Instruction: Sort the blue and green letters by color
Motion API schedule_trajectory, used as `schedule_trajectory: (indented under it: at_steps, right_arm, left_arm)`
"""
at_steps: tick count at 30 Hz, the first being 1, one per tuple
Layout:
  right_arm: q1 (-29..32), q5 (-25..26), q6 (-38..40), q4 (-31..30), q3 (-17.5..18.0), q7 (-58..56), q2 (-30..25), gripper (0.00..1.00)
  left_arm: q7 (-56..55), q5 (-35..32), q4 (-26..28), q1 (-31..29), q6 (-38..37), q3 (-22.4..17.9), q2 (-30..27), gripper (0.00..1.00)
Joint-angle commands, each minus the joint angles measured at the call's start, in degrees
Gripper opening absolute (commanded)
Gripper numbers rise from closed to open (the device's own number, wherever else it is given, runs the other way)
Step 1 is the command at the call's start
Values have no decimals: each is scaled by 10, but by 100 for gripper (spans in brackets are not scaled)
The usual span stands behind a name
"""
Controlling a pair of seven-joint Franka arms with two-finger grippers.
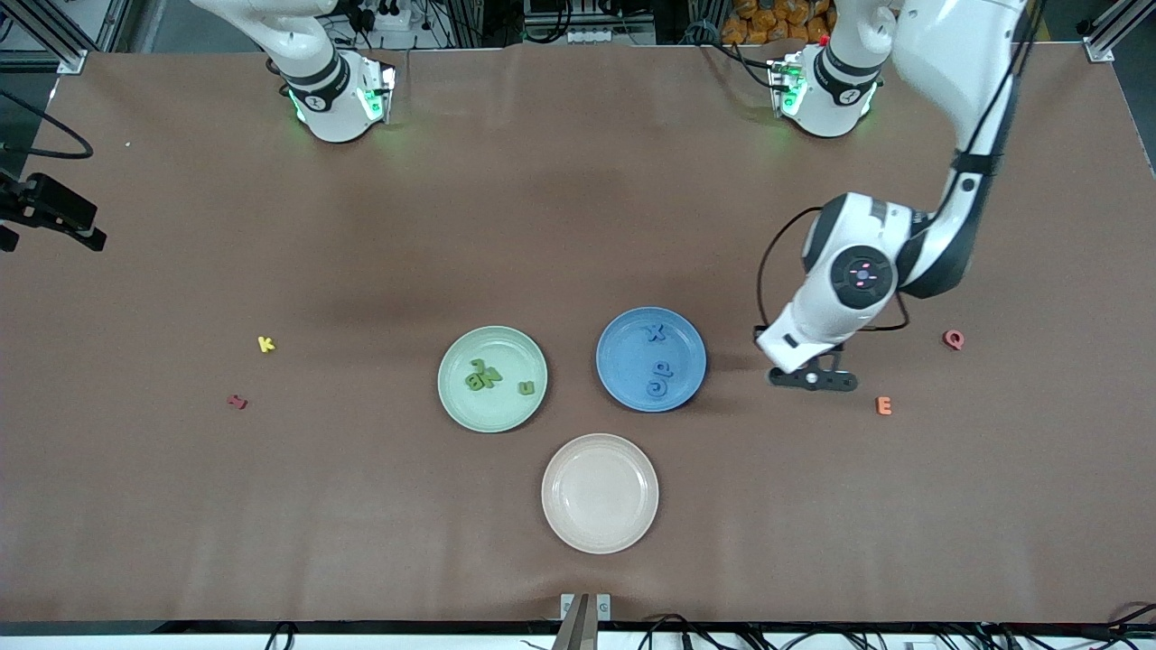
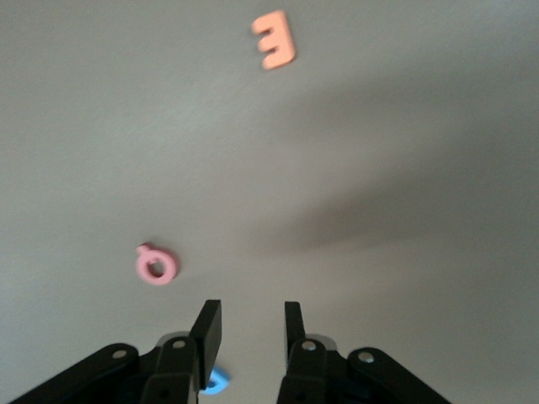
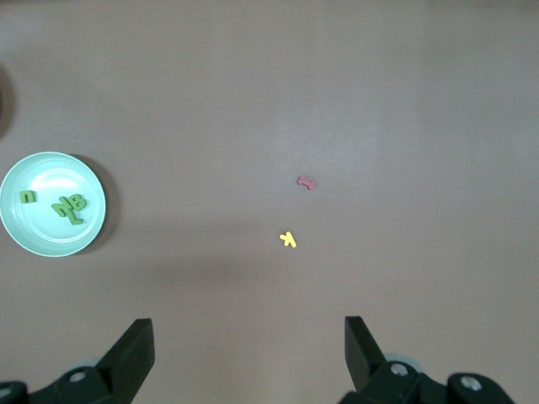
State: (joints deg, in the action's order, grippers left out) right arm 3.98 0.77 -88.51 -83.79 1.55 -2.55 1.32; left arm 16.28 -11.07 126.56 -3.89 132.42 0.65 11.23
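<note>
last blue letter (image 2: 216, 383) seems to lie under the left pincer (image 2: 251, 307), well to the right of the blue plate (image 1: 623, 361). the pincer is half-spread and empty: centre on the letter, lower, then pinch. right pincer (image 3: 248, 324) waits spread, well apart from that plate.

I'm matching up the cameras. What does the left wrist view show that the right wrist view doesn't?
Only the left wrist view: the orange E, the pink Q, a blue piece under the left gripper.
Only the right wrist view: the green plate with green letters, the yellow K, a dark red letter, the open right gripper.
Both: the brown table.
</note>
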Motion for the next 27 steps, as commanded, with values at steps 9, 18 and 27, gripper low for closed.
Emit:
schedule_trajectory:
  at_steps: [9, 18, 27]
  right_arm:
    - [5, 5, -1, -1, 6, 9, -2, 100]
    - [5, 5, -1, -1, 6, 9, -2, 100]
    - [5, 5, -1, -1, 6, 9, -2, 100]
  left_arm:
    - [117, -13, 88, -92, 127, 3, -17, 38]
    - [117, -13, 119, -107, 180, 3, -4, 38]
    - [122, -13, 127, -124, 209, 3, 16, 38]
